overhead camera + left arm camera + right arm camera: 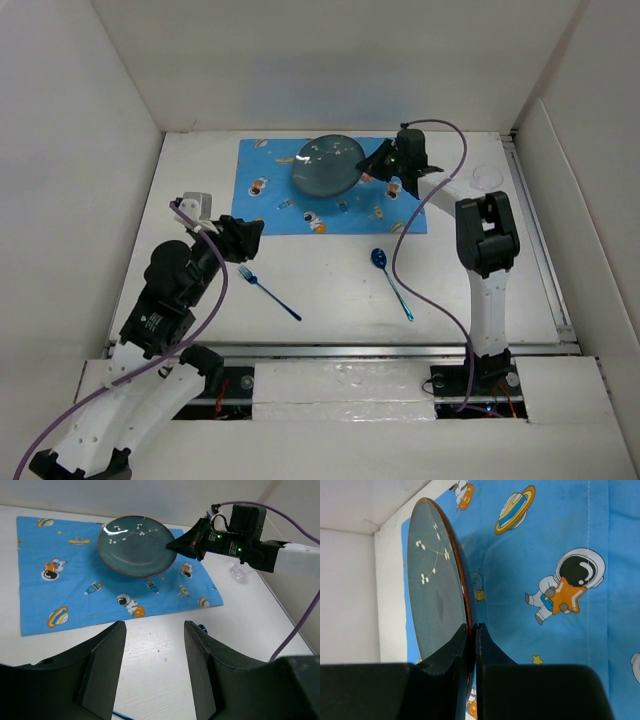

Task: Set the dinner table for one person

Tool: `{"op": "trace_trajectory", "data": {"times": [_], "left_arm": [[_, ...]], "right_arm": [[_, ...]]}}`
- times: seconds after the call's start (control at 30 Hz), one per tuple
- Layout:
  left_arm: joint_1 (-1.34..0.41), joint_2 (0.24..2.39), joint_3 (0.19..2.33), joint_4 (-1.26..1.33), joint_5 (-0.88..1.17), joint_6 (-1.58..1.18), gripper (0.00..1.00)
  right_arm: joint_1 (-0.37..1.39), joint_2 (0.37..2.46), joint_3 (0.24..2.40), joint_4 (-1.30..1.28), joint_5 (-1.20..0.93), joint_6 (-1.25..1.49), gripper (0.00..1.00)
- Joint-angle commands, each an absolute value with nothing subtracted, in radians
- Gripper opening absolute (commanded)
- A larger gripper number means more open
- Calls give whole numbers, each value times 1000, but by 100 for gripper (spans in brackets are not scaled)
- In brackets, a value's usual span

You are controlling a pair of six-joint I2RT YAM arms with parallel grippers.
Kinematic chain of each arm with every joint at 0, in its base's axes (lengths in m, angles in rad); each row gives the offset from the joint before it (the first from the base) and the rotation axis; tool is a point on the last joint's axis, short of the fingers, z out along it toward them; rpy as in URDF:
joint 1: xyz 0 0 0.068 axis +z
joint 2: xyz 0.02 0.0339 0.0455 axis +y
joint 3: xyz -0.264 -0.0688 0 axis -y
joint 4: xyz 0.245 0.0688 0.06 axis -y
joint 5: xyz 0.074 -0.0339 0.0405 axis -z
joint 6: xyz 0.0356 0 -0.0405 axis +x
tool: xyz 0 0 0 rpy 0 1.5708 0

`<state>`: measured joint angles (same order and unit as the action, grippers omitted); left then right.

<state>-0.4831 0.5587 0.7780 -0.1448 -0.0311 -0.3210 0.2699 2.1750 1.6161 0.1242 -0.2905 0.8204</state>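
Dinner table (pixel 340 290): large, flat, matte white rectangular top, filling the workspace in front of both arm bases and enclosed by white walls on the left, far and right sides. A few small dark specks show on its surface in the left wrist view.

Items on the table:
- Blue placemat (pixel 270 195) printed with astronauts, rockets and planets, lying flat at the far centre.
- Dark teal plate (pixel 328 165) with a brown rim and a white blossom pattern, over the middle of the placemat, toward its far edge.
- Blue fork (pixel 270 290) on bare tabletop, near the left arm.
- Blue spoon (pixel 392 280) on bare tabletop, right of centre, well apart from the fork.

Right gripper (pixel 471 630): jaws closed on the plate's rim, one finger on each face. Whether the plate's far edge touches the placemat cannot be determined.

Left gripper (pixel 155 625): jaws apart, holding nothing, above bare tabletop near the fork's tines
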Motion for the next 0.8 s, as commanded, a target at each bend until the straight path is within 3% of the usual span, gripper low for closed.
{"op": "trace_trajectory", "data": {"times": [0.0,0.43,0.7,0.77], "left_arm": [[-488,557,767,-123,-52,-295,47],[-488,572,775,-130,-28,-295,48],[-488,575,778,-143,-44,-299,49],[-488,569,776,-144,-49,-302,49]], "right_arm": [[279,2140,1724,324,-396,923,0],[317,2217,1638,324,-348,977,0],[318,2146,1533,242,-296,901,43],[318,2135,1523,230,-270,879,47]]}}
